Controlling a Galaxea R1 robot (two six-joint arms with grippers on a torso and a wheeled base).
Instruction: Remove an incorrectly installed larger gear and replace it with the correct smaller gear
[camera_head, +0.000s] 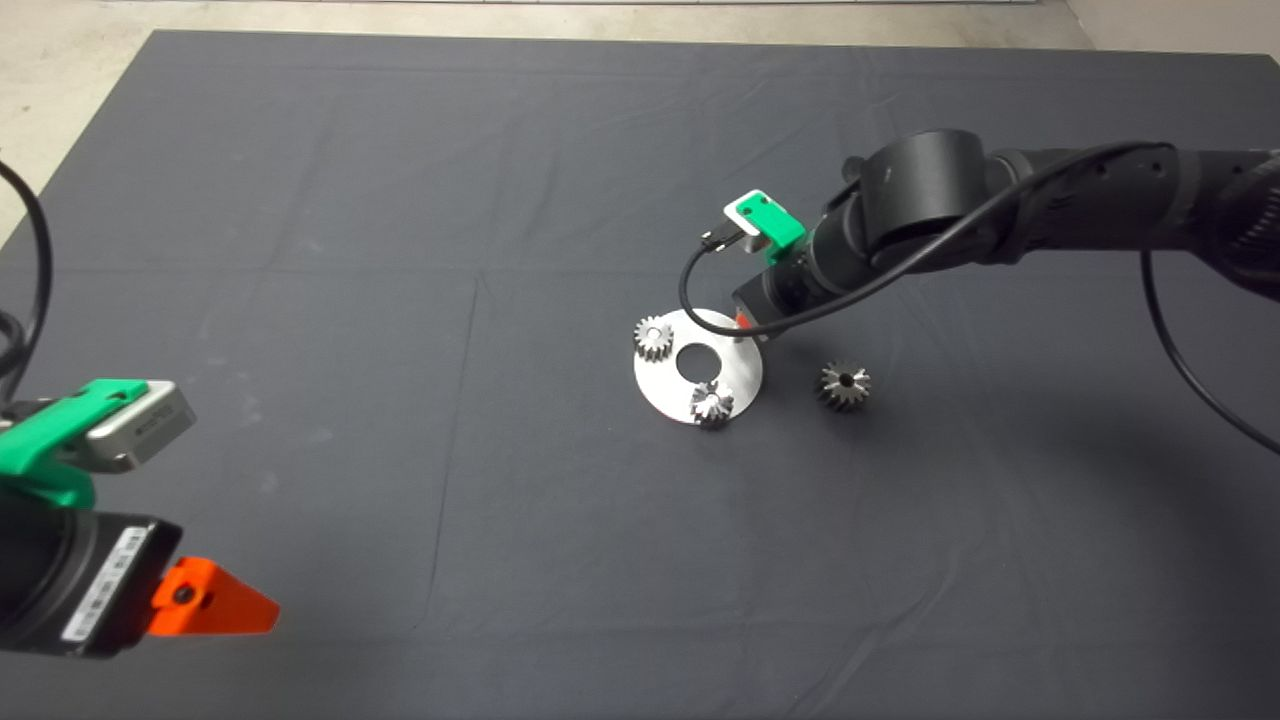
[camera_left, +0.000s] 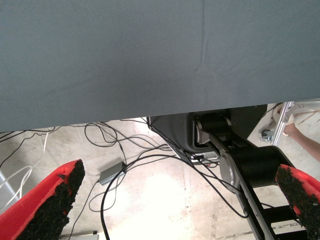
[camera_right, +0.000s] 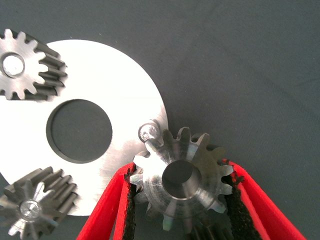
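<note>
1. While the left gripper (camera_left: 180, 170) waited at the near left edge of the desk (camera_head: 400, 300), its fingers (camera_left: 50, 205) spread wide with nothing between them, the right gripper (camera_right: 181, 170) was at work over the rim of the silver disc (camera_right: 125, 80).
2. That gripper's fingers (camera_right: 105, 220) were closed on opposite sides of a dark gear, black pads pressed against its teeth. I took this to be the smaller gear (camera_right: 182, 180), though with the two dark gears never side by side in one view, the sizing is a judgement.
3. Just beside the held gear, a short round peg (camera_right: 148, 131) stood bare on the disc. The gear seemed to be off it rather than seated, so the removal looked already done and the seating still to come. How high the gear sat above the disc could not be told.
4. From above, the right arm hid both the grip and the held gear.
5. Lying loose on the desk, near the disc on the side toward the right arm and apart from it, was the other dark gear, the larger gear (camera_head: 845, 384), already removed.
6. Two paler gears (camera_right: 22, 65) (camera_right: 35, 200) sat on the disc at either side of its central hole and were no part of the swap.
7. By my reckoning more than half was done. Left was seating the held smaller gear over the bare peg, presumably meshed with its neighbours.
</note>
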